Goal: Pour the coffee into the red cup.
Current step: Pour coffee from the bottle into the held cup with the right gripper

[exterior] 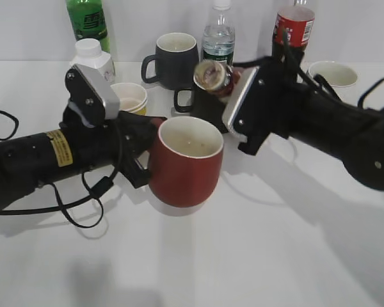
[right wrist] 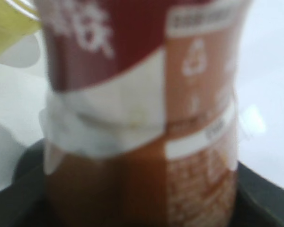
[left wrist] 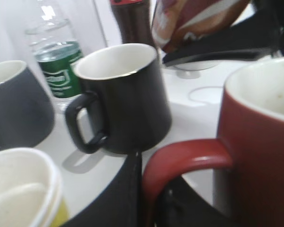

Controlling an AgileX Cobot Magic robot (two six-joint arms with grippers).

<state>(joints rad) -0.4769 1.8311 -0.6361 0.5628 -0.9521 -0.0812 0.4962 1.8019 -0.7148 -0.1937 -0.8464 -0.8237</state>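
Note:
The red cup (exterior: 185,165) is held up above mid-table, white inside. My left gripper (exterior: 143,155) is shut on its loop handle (left wrist: 180,163), which shows clearly in the left wrist view. My right gripper (exterior: 233,96) is shut on the coffee bottle (exterior: 212,75), a small brown bottle with a red-and-white label. The bottle is tipped on its side, its open mouth facing left, above and just behind the cup's rim. The bottle fills the right wrist view (right wrist: 142,113), partly hiding the jaws. It also shows at the top of the left wrist view (left wrist: 199,21). No liquid stream shows.
A black mug (exterior: 195,102) stands right behind the red cup. Behind are a grey mug (exterior: 175,59), stacked yellow-white cups (exterior: 130,98), a white jar (exterior: 93,57), a green bottle (exterior: 88,20), a water bottle (exterior: 218,35), a cola bottle (exterior: 294,25) and a white cup (exterior: 333,74).

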